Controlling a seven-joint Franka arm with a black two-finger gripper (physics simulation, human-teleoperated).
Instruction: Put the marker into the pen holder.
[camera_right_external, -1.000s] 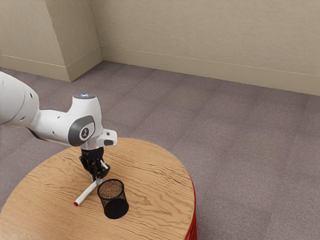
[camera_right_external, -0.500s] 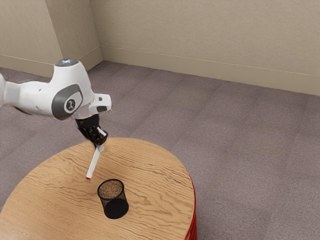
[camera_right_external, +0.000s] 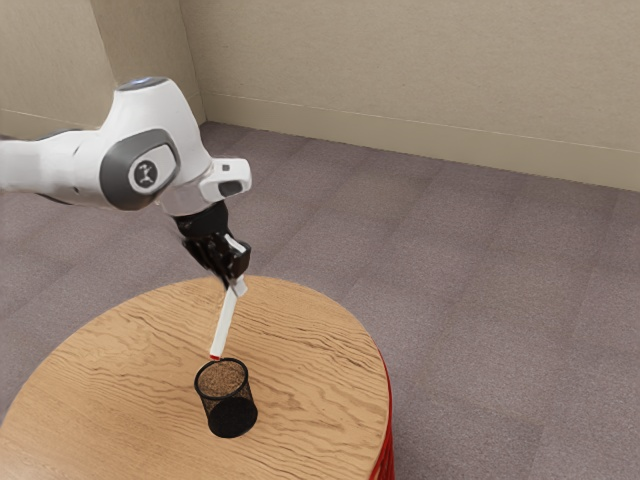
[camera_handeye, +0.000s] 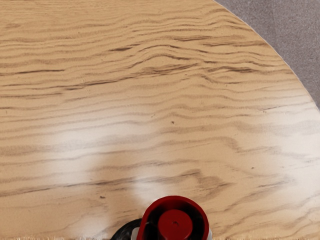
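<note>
In the exterior view my gripper (camera_right_external: 236, 283) is raised above the table, shut on the upper end of the white marker (camera_right_external: 226, 322). The marker slants steeply downward, and its red tip appears just above the back rim of the black mesh pen holder (camera_right_external: 231, 400), which stands upright. In the wrist view the red end of the marker (camera_handeye: 175, 225) is large at the lower edge. Part of the pen holder's dark rim (camera_handeye: 126, 231) shows beside it, partly covered by the marker.
The round wooden table (camera_right_external: 310, 400) has a curved edge on the exterior view's right, with red below it. Carpeted floor (camera_right_external: 480, 300) surrounds the table, and a beige wall (camera_right_external: 420, 70) stands behind.
My gripper has risen off the table with the marker, then moved toward the exterior view's right. The marker hangs steeper than before and is now close to the pen holder, which has not moved.
</note>
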